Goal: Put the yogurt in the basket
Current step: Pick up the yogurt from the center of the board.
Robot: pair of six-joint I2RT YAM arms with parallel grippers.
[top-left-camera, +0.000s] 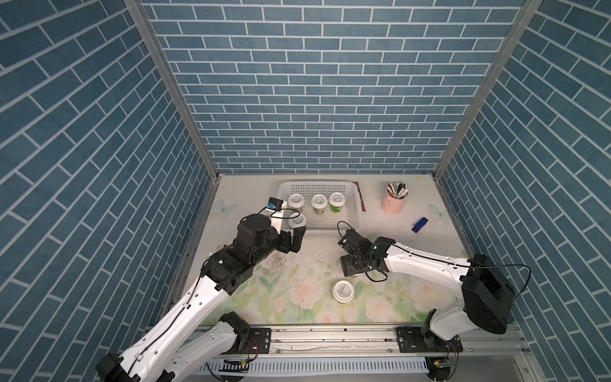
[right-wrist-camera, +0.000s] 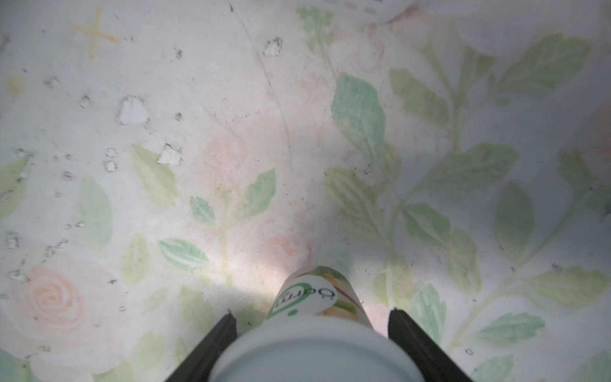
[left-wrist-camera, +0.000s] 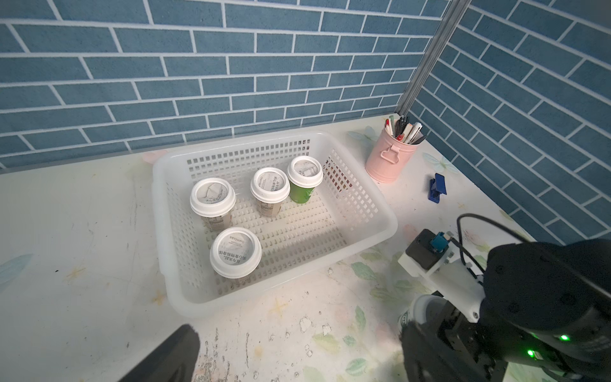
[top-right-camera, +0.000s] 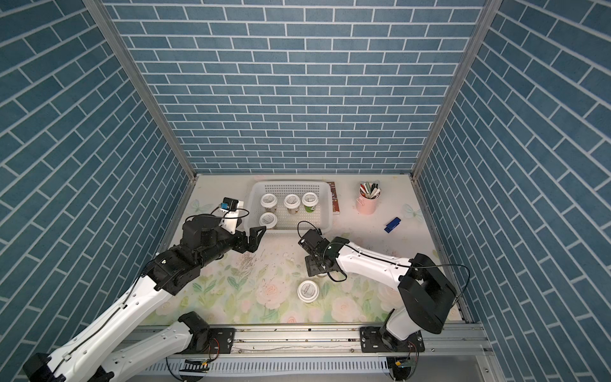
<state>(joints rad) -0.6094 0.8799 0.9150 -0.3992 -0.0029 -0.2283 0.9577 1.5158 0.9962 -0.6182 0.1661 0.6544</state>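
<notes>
White perforated plastic forms the basket (top-left-camera: pixel 334 222) (left-wrist-camera: pixel 297 238), the reference item on the floral-print surface (top-left-camera: pixel 251 297).

**Yogurt inside the basket.** Four cups stand upright.
- Three form a row in the far half: a tan yogurt cup (left-wrist-camera: pixel 213 195) at the left-arm end, a second tan yogurt cup (left-wrist-camera: pixel 269 184) in the middle, and a green yogurt cup (left-wrist-camera: pixel 305 172) at the right-arm end.
- The fourth yogurt cup (left-wrist-camera: pixel 235 252) stands in the near corner on the left-arm side.

**Yogurt outside the basket.**
- The fifth yogurt cup (top-left-camera: pixel 343 290) stands upright and alone, well in front of the basket's near wall.
- The sixth yogurt cup (right-wrist-camera: pixel 307 347) stands between the basket and the fifth cup.

**Right end effector** (right-wrist-camera: pixel 312 316). It is set over the sixth cup with one finger on each side, at a medium spread. The wide white lid hides the contact points, so a firm grip cannot be confirmed.

**Left end effector** (top-left-camera: pixel 295 238). It hangs just in front of the basket's near corner on the left-arm side. Its jaws are spread wide and carry nothing.

**Other items.** A pink cup of pens (top-left-camera: pixel 393 206) stands near the basket's right-arm side. A blue clip (top-left-camera: pixel 419 225) lies farther out on that side.
</notes>
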